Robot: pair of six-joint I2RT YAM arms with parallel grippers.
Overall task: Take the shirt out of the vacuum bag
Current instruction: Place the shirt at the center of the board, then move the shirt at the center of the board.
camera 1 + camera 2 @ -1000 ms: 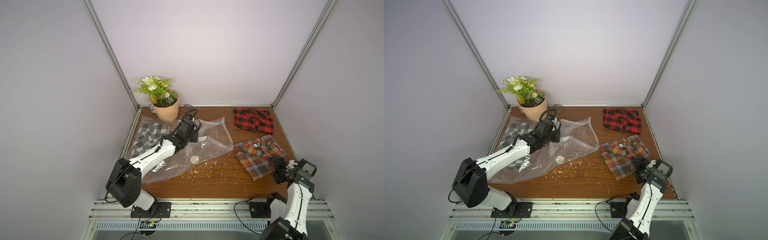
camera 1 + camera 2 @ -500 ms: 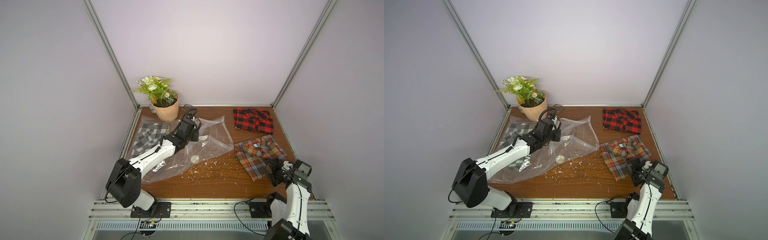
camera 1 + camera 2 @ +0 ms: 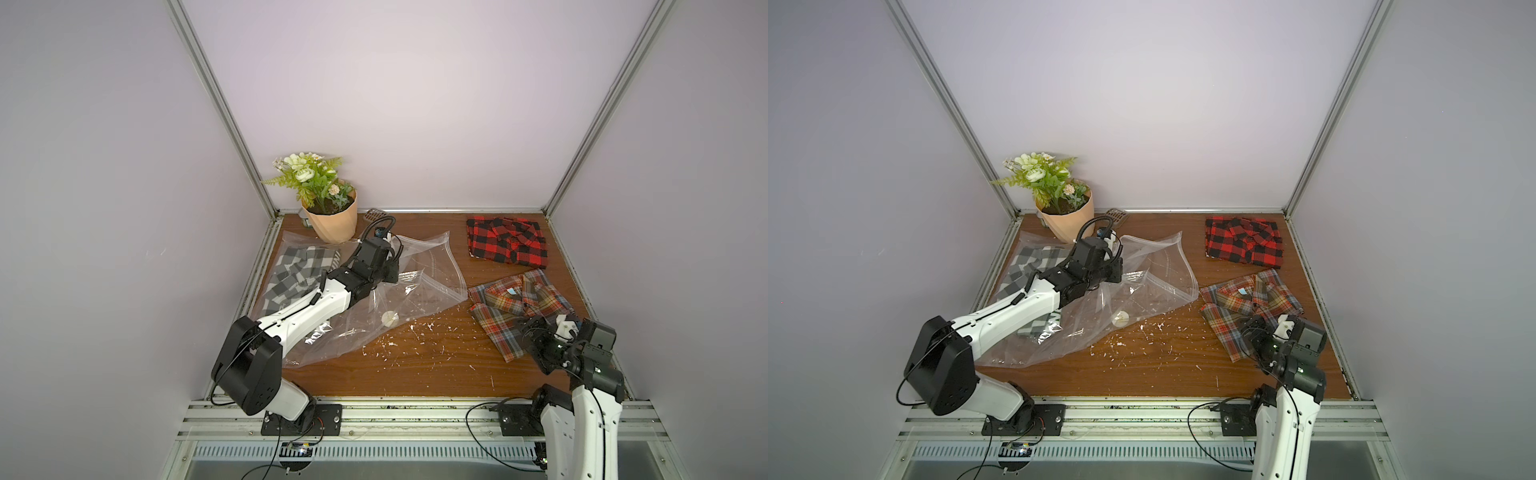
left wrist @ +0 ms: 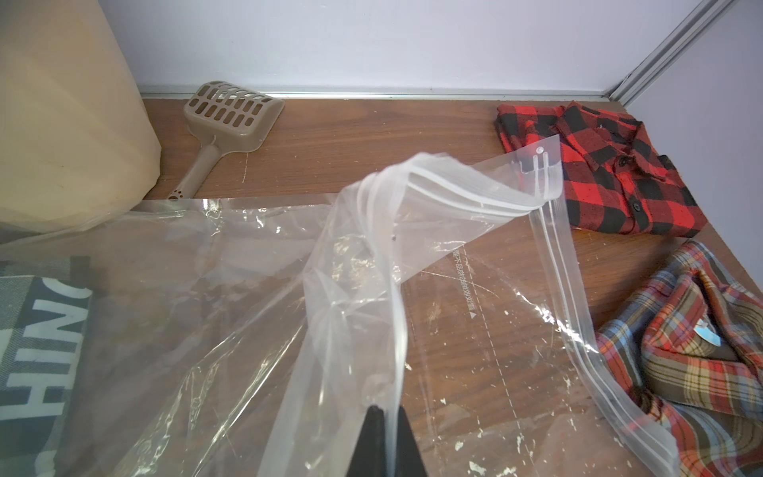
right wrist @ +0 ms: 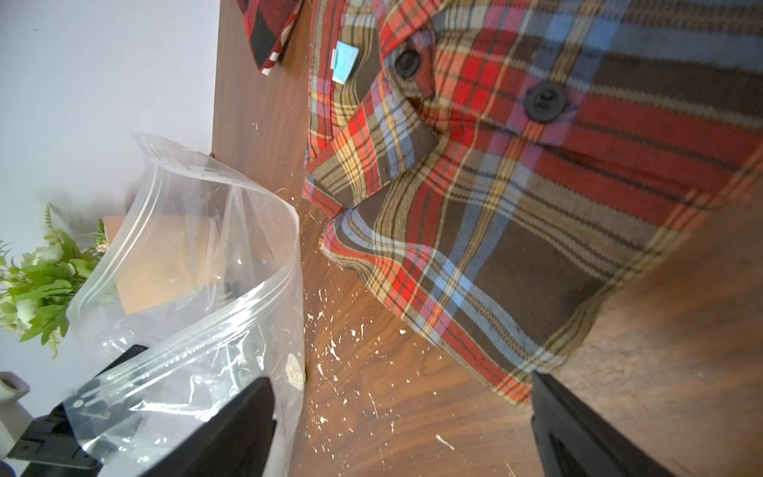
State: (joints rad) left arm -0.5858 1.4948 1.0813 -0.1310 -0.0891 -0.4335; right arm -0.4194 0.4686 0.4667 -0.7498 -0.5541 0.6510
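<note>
Nearest to me, on the robot's right, the right gripper point(image 5: 400, 425) hangs low over the table point(image 3: 415, 374). Its jaws are spread fully and nothing is between them. Only the near corner of the plaid shirt point(image 3: 519, 299) lies just beside one finger. This shirt lies flat and entirely outside the vacuum bag point(image 3: 432, 270), so I judge it is the one taken out, and the wide jaws leave it free. White flecks point(image 3: 419, 332) are scattered on the wood beside it.

Farther in, the round valve point(image 3: 389, 330) lies flat near the bag's near edge. The left gripper point(image 4: 384, 417) is closed tight on the upper sheet at the zip strip point(image 4: 475, 198) and holds it lifted. I think this is to keep the mouth gaping toward the right arm.

Beyond it, on the far left, a grey checked shirt point(image 3: 295, 270) shows through the plastic, apparently inside the bag. At the back are a red and black shirt point(image 3: 507, 245), a flower pot point(image 3: 332, 220) at the bag's far edge, and a slotted scoop point(image 4: 231, 115).
</note>
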